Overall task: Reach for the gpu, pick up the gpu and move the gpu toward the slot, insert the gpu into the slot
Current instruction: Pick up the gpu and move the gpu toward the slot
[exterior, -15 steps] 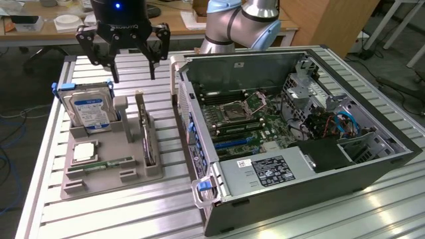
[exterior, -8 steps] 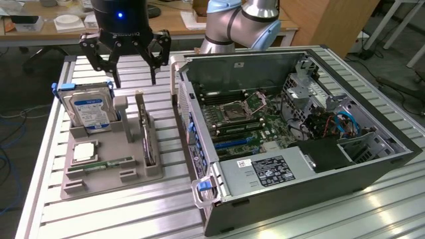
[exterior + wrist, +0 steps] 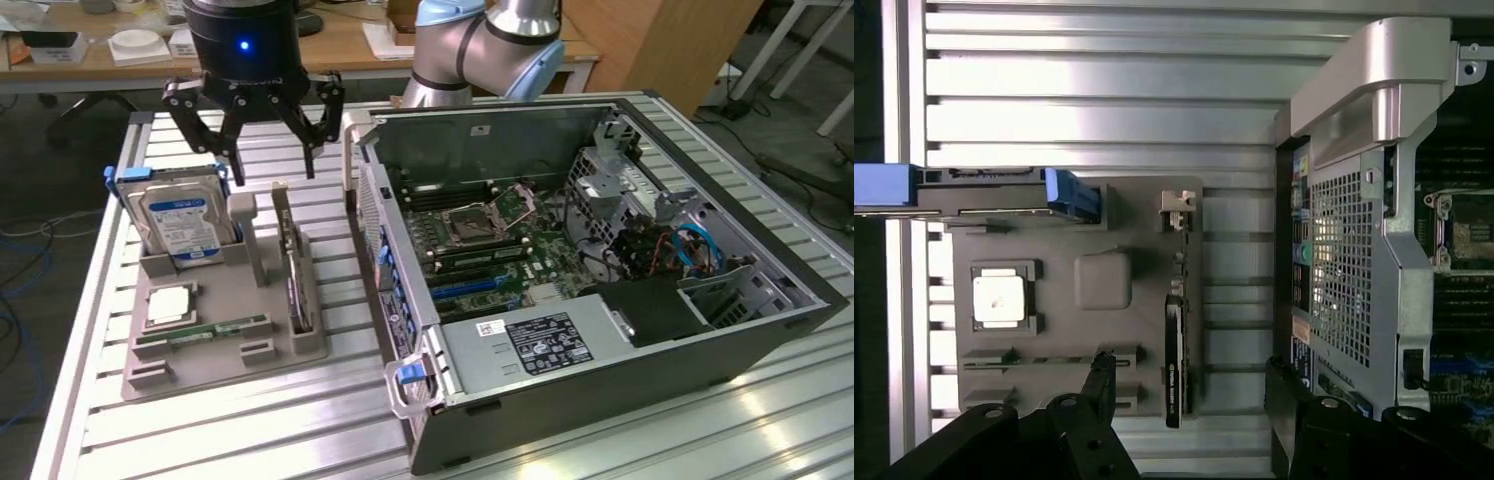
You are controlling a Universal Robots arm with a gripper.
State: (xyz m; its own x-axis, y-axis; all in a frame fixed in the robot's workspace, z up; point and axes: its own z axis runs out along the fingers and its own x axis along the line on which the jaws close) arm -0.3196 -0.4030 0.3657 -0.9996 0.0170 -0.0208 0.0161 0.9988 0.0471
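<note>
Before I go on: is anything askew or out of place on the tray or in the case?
Nothing stands out. The gpu stands on edge in its tray slot, with the hard drive upright nearby. The open gripper hangs above, touching nothing.

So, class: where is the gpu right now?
The gpu stands on edge in the grey holder, toward the exterior view's right, between the hard drive and the open case.

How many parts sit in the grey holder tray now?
4: the hard drive upright at the far end, the processor chip flat in front of it, the memory stick lying nearer still, and the gpu on edge beside the computer case. None seem hidden.
</note>
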